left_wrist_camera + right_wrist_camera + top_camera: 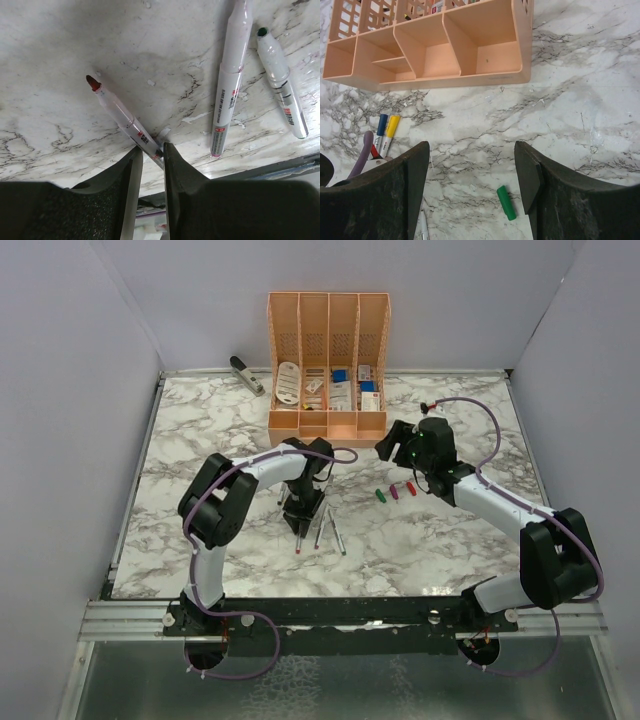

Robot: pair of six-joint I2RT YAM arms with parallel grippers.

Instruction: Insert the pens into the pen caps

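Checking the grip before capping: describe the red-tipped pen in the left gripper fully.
The red pen is a slim silver-white barrel, plastic by its look, with a bare red felt tip, a red band and small print. The left gripper clamps its rear end; it slants away over the marble table. Whether the tip touches is unclear.

Bright even light, soft shadows; left gripper [152,149] foreground blurred.

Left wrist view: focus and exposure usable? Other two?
Left wrist: red-tipped pen sharp, left fingers dark and slightly soft. Right wrist: green cap clear, right fingers very dark. Top external: even light, soft shadows, no glare on the table.
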